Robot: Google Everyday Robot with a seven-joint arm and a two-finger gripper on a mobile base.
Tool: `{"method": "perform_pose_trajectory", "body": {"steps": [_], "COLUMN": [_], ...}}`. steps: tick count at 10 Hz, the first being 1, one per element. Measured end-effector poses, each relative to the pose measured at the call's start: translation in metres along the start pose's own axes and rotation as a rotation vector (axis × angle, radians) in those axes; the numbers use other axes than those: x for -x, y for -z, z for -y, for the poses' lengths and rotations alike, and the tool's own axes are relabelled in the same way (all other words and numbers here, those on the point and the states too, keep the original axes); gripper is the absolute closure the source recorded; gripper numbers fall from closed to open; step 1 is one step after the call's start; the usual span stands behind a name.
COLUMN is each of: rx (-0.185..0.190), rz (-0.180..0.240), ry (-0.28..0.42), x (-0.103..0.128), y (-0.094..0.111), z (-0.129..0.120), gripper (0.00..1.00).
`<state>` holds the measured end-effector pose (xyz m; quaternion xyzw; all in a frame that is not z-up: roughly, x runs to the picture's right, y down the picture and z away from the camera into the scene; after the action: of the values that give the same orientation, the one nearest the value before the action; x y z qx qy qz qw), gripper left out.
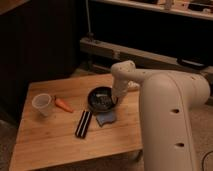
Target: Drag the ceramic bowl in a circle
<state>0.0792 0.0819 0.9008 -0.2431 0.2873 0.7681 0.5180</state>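
Now | arm [167, 112] elbow high, wrist angled down | gripper [116, 98] closed, at right rim of ceramic bowl [100, 98]

glossy black ceramic bowl [100, 98], translucent white plastic cup [42, 104], matt pale wood table [50, 145], smooth white arm [170, 115]

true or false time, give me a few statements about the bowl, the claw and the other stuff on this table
1. The claw is at the right-hand rim of the ceramic bowl, as seen in the camera view. True.
2. The plastic cup lies tipped over. False: it stands upright near the left end of the table.
3. The carrot lies between the cup and the bowl. True.
4. The blue sponge sits inside the bowl. False: it lies on the table, in front of the bowl.
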Motion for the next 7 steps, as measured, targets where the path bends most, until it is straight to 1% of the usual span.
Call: {"method": "perform_pose_trajectory", "body": {"steps": [1,2,3,4,5,6,7], "rx": [-0.015,-0.016,-0.008,-0.019,-0.04,-0.058,-0.078], "rz": [0.006,0.019,0.029,0.031,0.022,0.003,-0.011], "ry": [-0.016,-0.022,-0.015,0.002,0.04,0.064,0.09], "x": [-0.003,-0.009,-0.019,-0.03,-0.052,-0.069,-0.079], "y": [0.004,0.011,0.021,0.028,0.032,0.031,0.026], "z": [0.02,0.037,0.045,0.05,0.051,0.059,0.067], "gripper": [1.0,1.0,1.0,1.0,1.0,1.0,1.0]}}
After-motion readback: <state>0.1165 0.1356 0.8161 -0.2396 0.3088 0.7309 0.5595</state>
